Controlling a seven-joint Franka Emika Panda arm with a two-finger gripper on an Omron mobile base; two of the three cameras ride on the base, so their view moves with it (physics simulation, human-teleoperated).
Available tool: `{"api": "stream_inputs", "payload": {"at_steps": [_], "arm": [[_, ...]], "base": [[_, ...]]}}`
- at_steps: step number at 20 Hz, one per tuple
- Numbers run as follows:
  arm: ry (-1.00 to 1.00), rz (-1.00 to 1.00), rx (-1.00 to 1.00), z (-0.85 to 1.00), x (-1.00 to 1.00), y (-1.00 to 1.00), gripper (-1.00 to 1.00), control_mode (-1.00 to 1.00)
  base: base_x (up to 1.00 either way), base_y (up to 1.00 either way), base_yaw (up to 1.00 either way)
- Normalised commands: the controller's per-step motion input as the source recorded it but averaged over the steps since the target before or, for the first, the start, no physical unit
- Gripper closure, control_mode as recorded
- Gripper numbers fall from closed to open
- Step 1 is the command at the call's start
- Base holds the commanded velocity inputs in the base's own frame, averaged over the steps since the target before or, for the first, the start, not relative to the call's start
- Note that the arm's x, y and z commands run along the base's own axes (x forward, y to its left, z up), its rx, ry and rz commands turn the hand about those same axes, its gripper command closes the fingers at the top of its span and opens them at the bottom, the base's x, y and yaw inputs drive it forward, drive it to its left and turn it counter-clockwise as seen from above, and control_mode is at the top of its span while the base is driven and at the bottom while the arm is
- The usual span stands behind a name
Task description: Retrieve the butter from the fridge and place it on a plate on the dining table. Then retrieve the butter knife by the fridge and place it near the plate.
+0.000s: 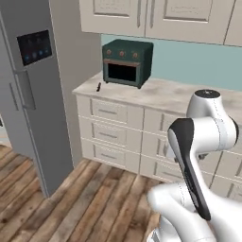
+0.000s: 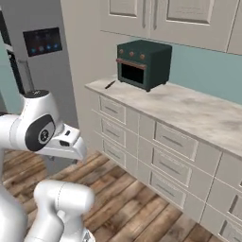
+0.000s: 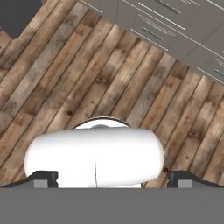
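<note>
The grey fridge [image 1: 28, 94] stands at the left with its right door open, and its dark screen panel [image 2: 42, 41] shows blue icons. The butter knife [image 1: 98, 87] is a small dark sliver near the counter's left end, beside the fridge; it is also seen in the right base view [image 2: 109, 84]. My gripper [image 3: 113, 178] points down at the wooden floor, open, with nothing between its fingertips [image 3: 43, 177]. The arm is folded close to the base. The butter, the plate and the dining table are out of view.
A dark green toaster oven [image 1: 126, 63] sits on the marbled counter [image 2: 189, 111] against the teal wall. Cream drawers [image 1: 111, 134] run below and cream cabinets [image 1: 142, 16] hang above. Wooden floor [image 1: 71, 203] lies between the base and the fridge.
</note>
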Motion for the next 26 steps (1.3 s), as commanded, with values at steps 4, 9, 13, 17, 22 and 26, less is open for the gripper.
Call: {"api": "stream_inputs", "payload": {"at_steps": [4,9,13,17,22,26], "arm": [[0.00,0.00,0.00,0.00,0.00,0.00,-1.00,1.00],[0.00,0.00,0.00,0.00,0.00,0.00,-1.00,1.00],[0.00,0.00,0.00,0.00,0.00,0.00,-1.00,1.00],[0.00,0.00,0.00,0.00,0.00,0.00,-1.00,1.00],[0.00,0.00,0.00,0.00,0.00,0.00,-1.00,1.00],[0.00,0.00,0.00,0.00,0.00,0.00,-1.00,1.00]], "base": [[1.00,0.56,-0.33],[0.92,0.52,-0.45],[0.78,0.72,-0.35],[0.56,0.65,-0.07],[0.79,0.13,0.07],[0.67,-0.34,0.27]]}}
